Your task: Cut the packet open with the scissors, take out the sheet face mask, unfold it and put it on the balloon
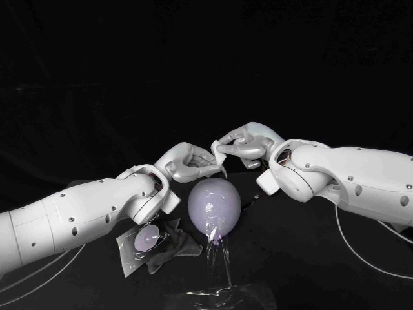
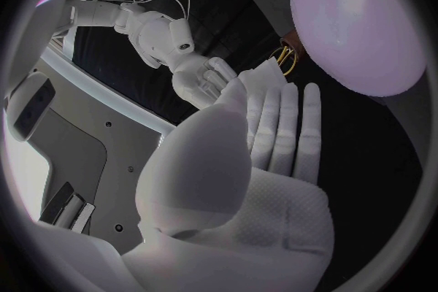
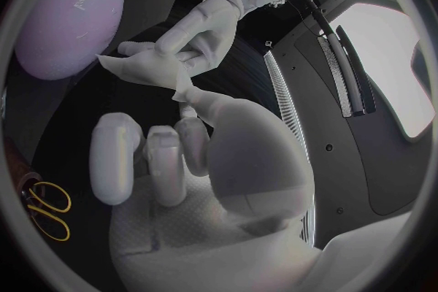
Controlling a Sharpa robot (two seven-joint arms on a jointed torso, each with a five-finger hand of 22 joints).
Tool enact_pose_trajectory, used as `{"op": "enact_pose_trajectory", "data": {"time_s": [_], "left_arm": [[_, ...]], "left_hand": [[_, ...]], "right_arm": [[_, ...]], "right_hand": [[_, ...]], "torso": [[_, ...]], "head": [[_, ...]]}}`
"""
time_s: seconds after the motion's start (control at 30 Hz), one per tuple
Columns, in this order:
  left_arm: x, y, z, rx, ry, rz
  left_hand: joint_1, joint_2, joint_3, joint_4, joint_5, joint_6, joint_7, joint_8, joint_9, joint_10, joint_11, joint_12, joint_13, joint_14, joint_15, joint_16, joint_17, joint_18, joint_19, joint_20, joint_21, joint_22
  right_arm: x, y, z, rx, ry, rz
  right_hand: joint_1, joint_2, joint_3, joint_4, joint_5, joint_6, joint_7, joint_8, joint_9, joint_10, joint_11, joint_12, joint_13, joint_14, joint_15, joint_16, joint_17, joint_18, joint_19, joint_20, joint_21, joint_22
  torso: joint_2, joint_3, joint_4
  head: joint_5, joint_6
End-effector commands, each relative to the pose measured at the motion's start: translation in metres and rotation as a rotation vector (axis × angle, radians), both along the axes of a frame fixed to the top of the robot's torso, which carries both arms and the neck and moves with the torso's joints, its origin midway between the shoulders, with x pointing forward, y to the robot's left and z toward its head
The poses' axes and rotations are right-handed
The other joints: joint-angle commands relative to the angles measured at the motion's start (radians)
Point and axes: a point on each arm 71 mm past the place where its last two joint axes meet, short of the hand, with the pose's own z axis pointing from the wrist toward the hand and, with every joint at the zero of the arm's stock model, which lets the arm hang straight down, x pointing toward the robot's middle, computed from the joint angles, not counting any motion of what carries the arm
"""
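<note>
White and folded small, the mask (image 1: 217,150) is held in the air between the two hands, just above the far end of the balloon (image 1: 214,205). At one side of it is the left hand (image 1: 190,161), part open, whose fingers are straight near its edge. At the other side it is pinched by the right hand (image 1: 246,143), thumb pressed against a finger. In the right wrist view the mask is seen as a crumpled white wedge stretched from the left hand's fingertips to the right hand's thumb.

The lilac balloon is set on the black table (image 1: 309,271) directly below the hands, with its long axis pointing away from the robot. It is not touched by the mask.

The packet (image 1: 132,258) is laid on the table to the left of the balloon, beside the left forearm, and a round lilac disc (image 1: 149,240) is seen on it. Clear plastic (image 1: 214,292) is crumpled on the table in front of the balloon. The yellow-handled scissors (image 3: 46,208) are laid flat on the table near the balloon.
</note>
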Motion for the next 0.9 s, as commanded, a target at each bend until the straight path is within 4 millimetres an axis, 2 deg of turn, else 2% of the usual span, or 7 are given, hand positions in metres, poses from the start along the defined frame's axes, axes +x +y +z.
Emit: {"op": "enact_pose_trajectory", "data": {"time_s": [0.03,0.27,0.47,0.6,0.73,0.87,0.9], "left_arm": [[-0.0001,-0.0018,0.0021,-0.014,0.000,-0.002],[0.0000,-0.0014,0.0025,-0.028,0.005,0.005],[0.0002,-0.0005,0.0033,-0.052,0.011,0.019],[0.0005,0.0005,0.0038,-0.070,0.015,0.026],[0.0000,0.0011,0.0043,-0.081,0.016,0.026],[-0.0004,0.0016,0.0047,-0.098,0.024,0.029],[-0.0004,0.0018,0.0048,-0.103,0.025,0.030]], "left_hand": [[0.026,0.014,0.023,0.000,-0.002,0.018,-0.007,0.010,-0.001,0.017,-0.006,0.007,0.001,0.016,-0.005,0.009,0.004,0.011,0.013,-0.003,0.008,0.003],[0.050,0.021,0.081,0.001,-0.002,0.048,-0.019,0.022,0.002,0.055,-0.020,0.005,-0.002,0.042,-0.017,0.017,0.011,0.010,0.023,-0.016,0.024,0.011],[0.079,0.025,0.150,-0.014,-0.002,0.063,-0.023,0.035,0.009,0.085,-0.028,0.002,-0.002,0.065,-0.027,0.018,0.012,0.009,0.030,-0.031,0.050,0.025],[0.075,0.007,0.223,-0.027,-0.001,0.074,-0.031,0.051,0.022,0.122,-0.039,-0.002,-0.002,0.100,-0.039,0.014,0.012,0.005,0.026,-0.049,0.097,0.053],[0.050,-0.006,0.292,-0.036,-0.005,0.073,-0.034,0.061,0.037,0.137,-0.041,-0.013,-0.002,0.115,-0.042,0.003,0.012,0.000,0.006,-0.056,0.140,0.081],[0.035,-0.018,0.327,-0.045,-0.003,0.073,-0.036,0.068,0.047,0.146,-0.043,-0.017,-0.001,0.124,-0.044,0.000,0.014,-0.001,-0.005,-0.060,0.166,0.097],[0.011,-0.033,0.372,-0.059,-0.003,0.070,-0.038,0.076,0.062,0.154,-0.045,-0.022,0.000,0.131,-0.046,-0.004,0.017,-0.003,-0.023,-0.063,0.198,0.119]], "right_arm": [[-0.0006,0.0018,0.0009,0.005,-0.009,0.012],[0.0000,0.0017,0.0007,0.004,-0.008,0.010],[0.0010,0.0007,0.0004,0.001,-0.007,0.003],[0.0018,0.0000,0.0002,-0.001,-0.006,-0.001],[0.0034,-0.0018,-0.0002,-0.006,-0.006,-0.006],[0.0048,-0.0031,-0.0004,-0.010,-0.007,-0.012],[0.0050,-0.0033,-0.0005,-0.011,-0.007,-0.012]], "right_hand": [[0.000,0.009,0.007,0.002,0.002,0.004,-0.001,0.052,0.051,0.028,-0.018,0.004,0.111,0.104,-0.006,0.004,0.263,0.001,0.000,-0.006,-0.005,0.121],[0.000,0.009,0.007,0.002,0.002,0.004,-0.001,0.052,0.051,0.028,-0.018,0.004,0.111,0.104,-0.006,0.004,0.263,0.001,0.000,-0.006,-0.005,0.121],[0.000,0.009,0.007,0.002,0.002,0.004,-0.001,0.052,0.051,0.028,-0.018,0.004,0.111,0.104,-0.006,0.004,0.263,0.001,0.000,-0.006,-0.005,0.121],[0.000,0.009,0.007,0.002,0.002,0.004,-0.001,0.052,0.051,0.028,-0.018,0.004,0.111,0.104,-0.006,0.004,0.263,0.001,0.000,-0.006,-0.005,0.121],[-0.002,0.009,0.009,0.001,0.003,0.002,0.000,0.053,0.052,0.027,-0.018,0.001,0.110,0.104,-0.006,0.004,0.263,0.002,-0.002,-0.006,-0.008,0.120],[-0.005,0.009,0.011,0.001,0.002,-0.003,0.001,0.053,0.053,0.026,-0.017,0.000,0.109,0.104,-0.005,0.004,0.263,0.002,-0.002,-0.005,-0.009,0.119],[-0.005,0.009,0.011,0.001,0.002,-0.003,0.001,0.053,0.053,0.026,-0.017,0.000,0.109,0.104,-0.005,0.004,0.263,0.002,-0.002,-0.005,-0.009,0.119]], "torso": [[0.000,0.0001,0.0002],[0.000,0.0000,-0.0002],[0.000,-0.0001,0.0002],[0.000,0.0000,0.0000],[0.000,-0.0001,0.0000],[0.000,0.0001,-0.0004],[0.000,0.0001,-0.0004]], "head": [[0.001,-0.001],[0.000,-0.002],[0.001,-0.003],[0.001,-0.004],[0.002,-0.004],[0.004,-0.004],[0.004,-0.004]]}}
